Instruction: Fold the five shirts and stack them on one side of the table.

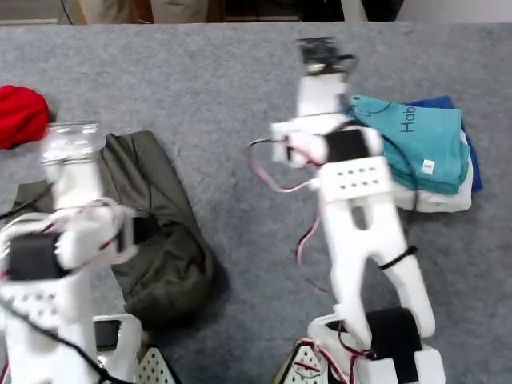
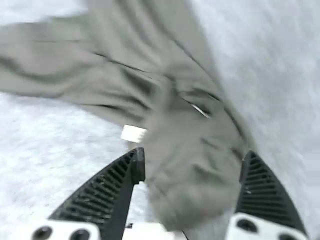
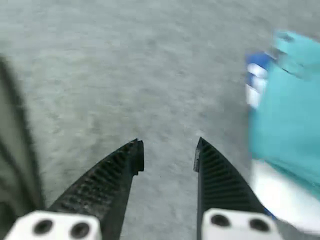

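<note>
An olive shirt (image 1: 160, 224) lies crumpled on the grey table (image 1: 224, 88) at the front left. My left gripper (image 2: 192, 167) hangs open just over the olive shirt (image 2: 165, 100), one finger on each side of a fold and near its white label (image 2: 133, 133); in the high view the left gripper (image 1: 72, 142) is over the shirt's middle, near its left edge. At the right a stack holds a teal shirt (image 1: 416, 140) on top of a blue shirt (image 1: 444, 104) and a white shirt (image 1: 436, 198). My right gripper (image 3: 168, 150) is open over bare table beside the teal shirt (image 3: 285, 110).
A red shirt (image 1: 20, 112) is bunched at the far left edge. The right arm (image 1: 352, 184) stretches from the front edge up the middle, its gripper (image 1: 320, 54) left of the stack. Bare table lies between the olive shirt and the stack.
</note>
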`<state>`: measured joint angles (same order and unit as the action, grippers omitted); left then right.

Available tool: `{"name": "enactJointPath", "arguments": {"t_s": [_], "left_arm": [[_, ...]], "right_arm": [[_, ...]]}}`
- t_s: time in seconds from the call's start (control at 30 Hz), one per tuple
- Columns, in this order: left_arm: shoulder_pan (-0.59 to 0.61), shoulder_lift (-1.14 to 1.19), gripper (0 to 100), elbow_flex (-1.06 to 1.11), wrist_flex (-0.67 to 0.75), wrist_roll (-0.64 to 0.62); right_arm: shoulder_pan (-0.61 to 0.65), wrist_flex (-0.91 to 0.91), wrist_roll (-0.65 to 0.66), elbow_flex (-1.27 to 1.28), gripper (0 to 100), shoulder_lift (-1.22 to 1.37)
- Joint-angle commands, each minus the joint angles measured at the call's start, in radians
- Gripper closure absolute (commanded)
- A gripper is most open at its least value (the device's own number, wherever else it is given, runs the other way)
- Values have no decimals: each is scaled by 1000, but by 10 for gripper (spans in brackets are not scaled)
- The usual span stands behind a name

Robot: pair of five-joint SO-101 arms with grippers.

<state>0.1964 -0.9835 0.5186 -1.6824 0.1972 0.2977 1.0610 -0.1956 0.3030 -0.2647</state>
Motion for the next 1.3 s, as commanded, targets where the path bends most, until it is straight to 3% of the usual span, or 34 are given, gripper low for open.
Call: {"name": "enactJointPath", "arguments": {"t_s": [0.0,0.13,0.27,0.37,0.47,0.67,0.8,1.03,1.27], "left_arm": [[206,-67,686,-3,-6,58],[456,-77,686,120,61,75],[710,-82,686,334,276,75],[852,-87,686,440,396,83],[936,-85,686,483,417,106],[945,-85,686,526,416,150],[944,-85,686,526,420,152],[861,-77,686,540,413,146],[732,-77,686,611,414,146]], "right_arm": [[154,-75,26,-45,817,48],[326,-72,23,-160,816,228],[496,-25,20,-355,816,475],[590,46,-25,-539,816,665],[639,121,-43,-746,816,855],[628,259,-43,-1162,838,1205],[533,422,-71,-1460,998,1368],[340,724,-77,-1913,997,1570],[79,729,-77,-1894,997,1517]]}}
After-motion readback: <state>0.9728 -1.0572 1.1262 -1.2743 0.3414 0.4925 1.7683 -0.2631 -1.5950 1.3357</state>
